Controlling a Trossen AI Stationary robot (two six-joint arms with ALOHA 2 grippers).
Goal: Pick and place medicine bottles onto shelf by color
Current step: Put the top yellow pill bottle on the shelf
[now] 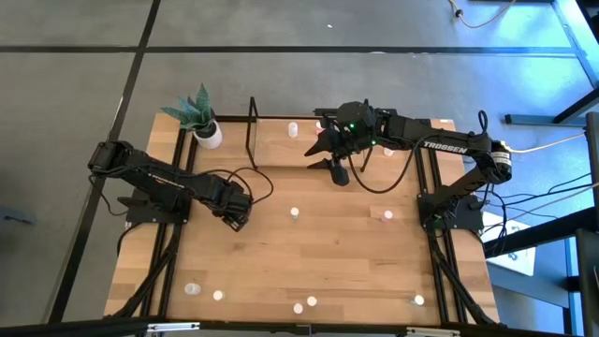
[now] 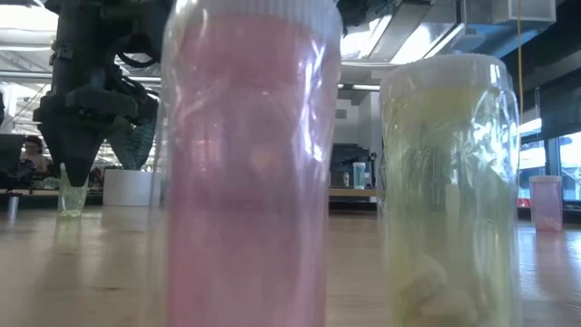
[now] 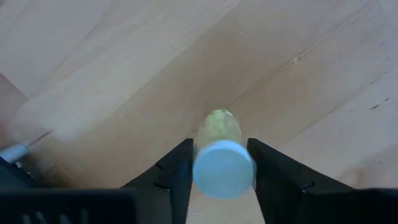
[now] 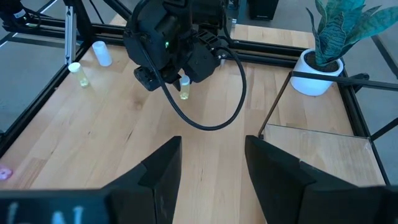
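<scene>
A yellowish-green medicine bottle (image 3: pixel 219 134) with a white cap stands on the table's left half, between the fingers of my left gripper (image 3: pixel 222 163), which points down and is closing on it. The low view shows the same bottle (image 2: pixel 73 198) under that gripper (image 2: pixel 73 174); in the high view the gripper (image 1: pixel 236 219) hides it. My right gripper (image 4: pixel 212 163) hangs open over the shelf (image 1: pixel 281 150) at the far side, holding nothing. Two pale bottles (image 1: pixel 293 128) stand on the shelf board. My left gripper is closing on the bottle at its white cap (image 3: pixel 204 173), one finger on each side. The fingers (image 3: pixel 177 177) come from above and point down. The bottle stands upright, its base (image 2: pixel 73 212) on the tabletop.
Several more bottles are scattered on the table: two mid-table (image 1: pixel 295 213) (image 1: pixel 387 215) and several along the near edge (image 1: pixel 217 295) (image 1: pixel 418 300). A pink bottle (image 2: pixel 245 163) and a yellowish one (image 2: pixel 449 182) stand right before the low camera. A potted plant (image 1: pixel 208 131) sits at the shelf's left end.
</scene>
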